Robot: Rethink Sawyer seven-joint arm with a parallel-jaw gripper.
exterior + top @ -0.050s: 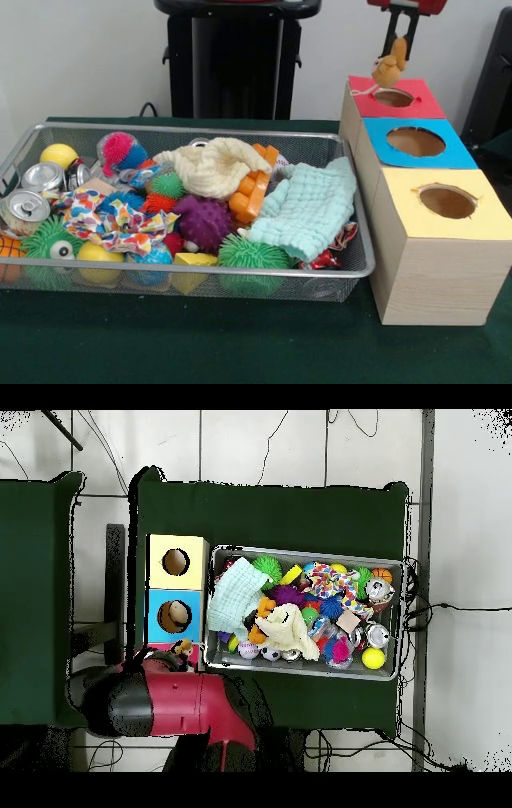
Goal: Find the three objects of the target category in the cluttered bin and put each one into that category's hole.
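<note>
Even, bright indoor light, soft shadows under the wire bin (352, 268), front view perhaps slightly soft.

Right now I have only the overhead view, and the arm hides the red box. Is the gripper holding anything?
Observer: Yes. The gripper is shut on a tan soft toy.
Operator: Is it over the hole?
Observer: It hangs just above the hole in the red box, not yet inside.
Operator: Anything trailing?
Observer: A pale string from the toy seems to lie on the box top beside the hole.
</note>
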